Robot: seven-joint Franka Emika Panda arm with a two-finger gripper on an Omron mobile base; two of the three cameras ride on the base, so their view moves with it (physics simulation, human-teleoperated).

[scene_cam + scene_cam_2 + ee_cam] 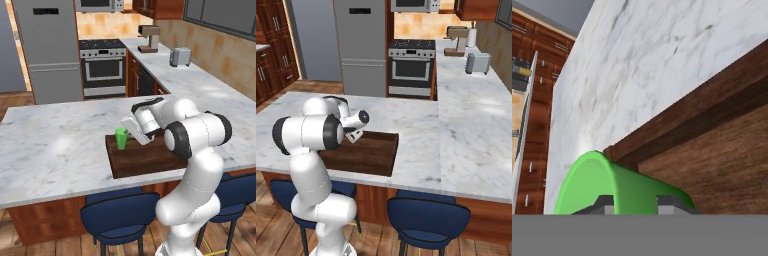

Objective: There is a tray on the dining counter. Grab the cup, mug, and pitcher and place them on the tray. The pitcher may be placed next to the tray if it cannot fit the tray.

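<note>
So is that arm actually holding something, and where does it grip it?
Yes: the gripper holds the green cup by its side wall, over the tray.

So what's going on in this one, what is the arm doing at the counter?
The white arm's pincer is shut on the small bright green tapered cup, at the far left corner of the dark brown wooden tray, which lies on the long white-grey marble dining counter. The hand view shows the cup over the tray's inside corner; whether it already rests on the tray floor can't be told.
</note>
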